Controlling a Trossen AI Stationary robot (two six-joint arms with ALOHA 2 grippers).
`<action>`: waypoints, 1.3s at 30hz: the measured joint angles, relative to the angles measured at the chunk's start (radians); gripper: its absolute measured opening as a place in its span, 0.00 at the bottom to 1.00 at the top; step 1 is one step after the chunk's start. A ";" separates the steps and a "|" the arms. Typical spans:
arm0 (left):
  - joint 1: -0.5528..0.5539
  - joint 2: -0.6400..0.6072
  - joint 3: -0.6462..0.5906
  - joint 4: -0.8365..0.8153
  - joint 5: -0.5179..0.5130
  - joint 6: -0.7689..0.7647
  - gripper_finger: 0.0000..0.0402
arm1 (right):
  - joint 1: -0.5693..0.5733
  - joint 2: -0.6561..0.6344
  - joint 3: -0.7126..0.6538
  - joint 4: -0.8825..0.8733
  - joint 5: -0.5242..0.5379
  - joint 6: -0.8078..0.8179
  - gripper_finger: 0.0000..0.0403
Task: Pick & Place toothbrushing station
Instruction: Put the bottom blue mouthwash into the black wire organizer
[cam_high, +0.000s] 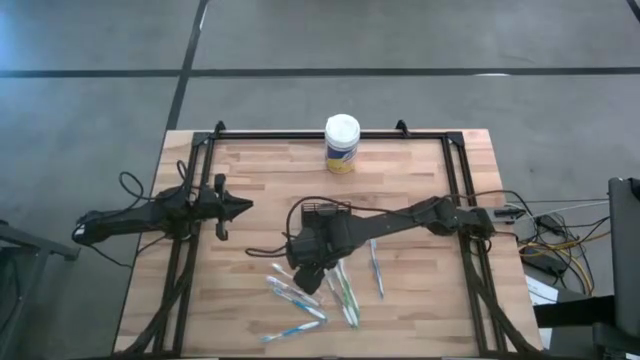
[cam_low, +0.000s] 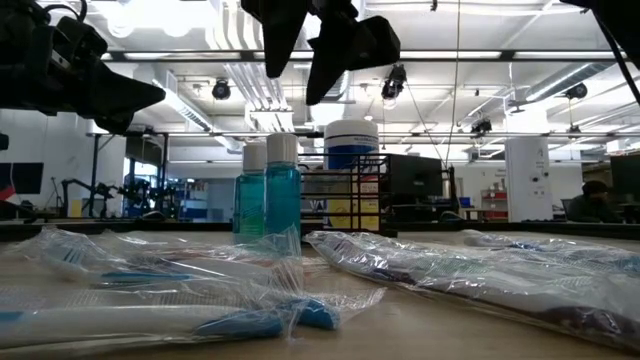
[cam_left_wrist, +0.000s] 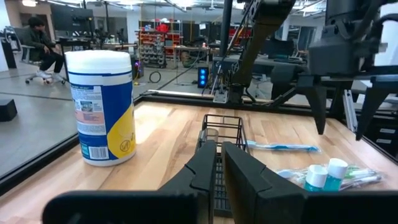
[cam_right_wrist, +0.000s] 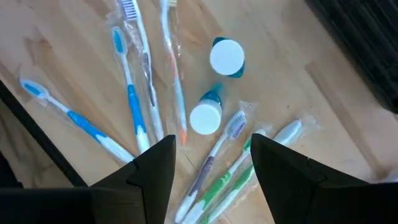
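right claw (cam_high: 305, 262) hangs half open and empty in the high view, over the wrapped toothbrushes (cam_high: 345, 290), probably choosing one for the black wire toothbrushing station (cam_high: 320, 211) just behind it on the bench (cam_high: 260, 185); left claw (cam_high: 240, 207) waits well apart, pinched shut on nothing.
low view: two teal bottles (cam_low: 268, 190) stand upright before the station, the wipes canister (cam_low: 350, 140) behind.
left wrist view: its closed fingers (cam_left_wrist: 214, 165) point at the station, canister beside.
right wrist view: parted fingers (cam_right_wrist: 155, 165) frame the white bottle caps (cam_right_wrist: 206, 118) and brushes below, ready to descend.
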 joint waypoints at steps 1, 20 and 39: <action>0.000 0.000 0.000 0.000 0.000 0.000 0.09 | 0.003 0.000 0.000 0.008 0.000 0.000 0.50; 0.000 0.000 -0.001 -0.002 0.000 -0.001 0.09 | 0.021 0.058 -0.002 0.051 0.038 -0.005 0.50; 0.000 0.000 -0.001 -0.005 0.000 -0.001 0.09 | 0.025 0.064 -0.048 0.072 0.045 0.000 0.50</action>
